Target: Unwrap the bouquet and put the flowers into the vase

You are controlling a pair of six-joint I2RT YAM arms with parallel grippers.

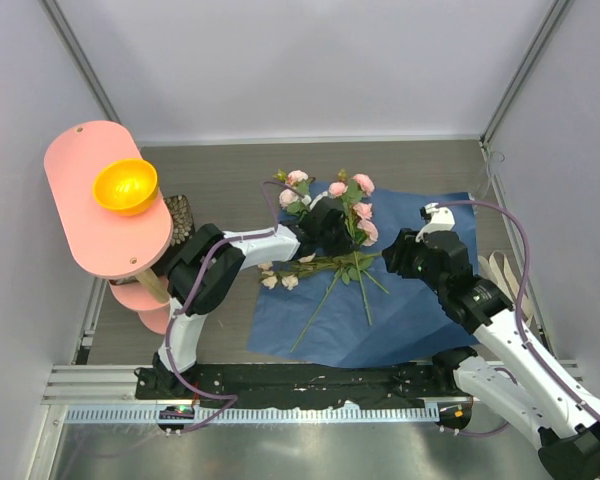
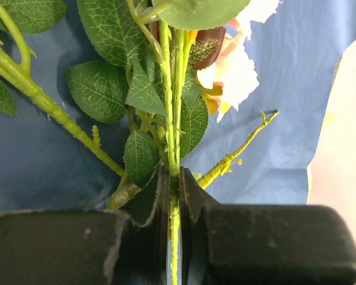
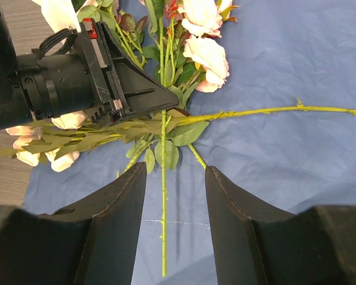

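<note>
Unwrapping looks done: the blue paper [image 1: 420, 320] lies flat on the bench [image 1: 220, 170] beneath both pincers, with the flowers [image 1: 340, 265] loose on it. The left pincer [image 2: 173, 178] is pressed together on one green stem [image 2: 169, 89]. The right pincer [image 3: 175, 172] hangs spread above the stems. Potting is all still to do — the vase cannot be made out. Counted: two pincers, one paper, at least three sprays.

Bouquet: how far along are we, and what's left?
Done: the blue paper lies opened flat, and the flowers lie loose on it. In hand: the left gripper is shut on one green stem; the right gripper hangs open above the other stems. Left: no flower is in a vase yet, and I cannot make out the vase in these views.
</note>
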